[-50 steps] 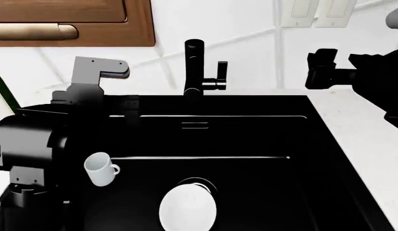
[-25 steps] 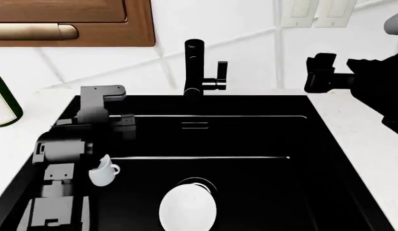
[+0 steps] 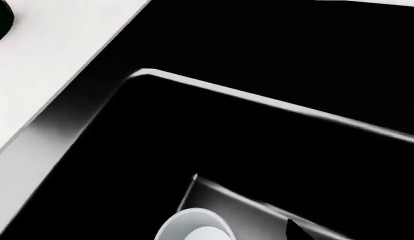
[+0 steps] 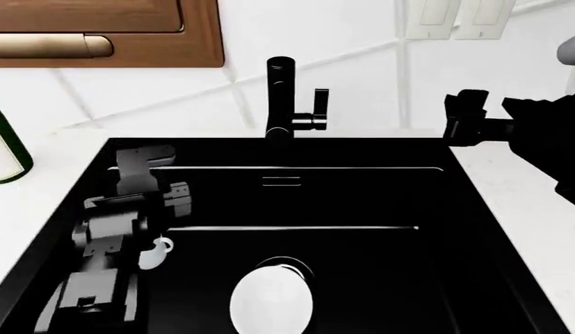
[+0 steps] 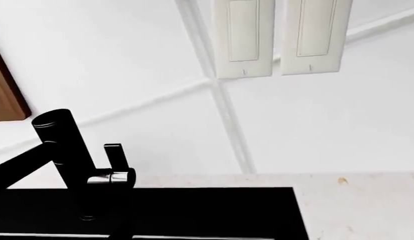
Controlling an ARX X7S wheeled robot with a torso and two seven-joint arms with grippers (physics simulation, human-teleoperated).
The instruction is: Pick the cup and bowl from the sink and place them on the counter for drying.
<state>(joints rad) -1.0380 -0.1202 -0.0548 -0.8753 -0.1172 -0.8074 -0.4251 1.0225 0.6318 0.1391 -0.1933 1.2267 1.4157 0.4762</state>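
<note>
My left gripper (image 4: 129, 233) sits low inside the sink (image 4: 361, 202), at the left of the head view, right over the cup (image 4: 154, 252). Its body hides most of the cup, so only a white sliver with the handle loop shows at its right edge. I cannot tell whether the jaws are spread or closed, or whether they touch the cup. In the left wrist view the cup's rim (image 3: 193, 227) shows at the bottom edge, against the basin's black wall (image 3: 260, 60), with a strip of counter (image 3: 53, 55) in the upper left.

My right gripper (image 4: 459, 111) hangs at the upper right of the head view, above the counter's back corner (image 4: 509, 181), nothing in it; jaw opening I cannot read. Its camera sees the faucet (image 5: 73, 170), the tiled wall with two switch plates (image 5: 244, 37) and speckled counter (image 5: 354, 195).

The bowl (image 4: 271, 298) lies at bottom centre of the sink, over the drain (image 4: 285, 264). A green bottle (image 4: 4, 149) stands at the far left edge on the counter.
</note>
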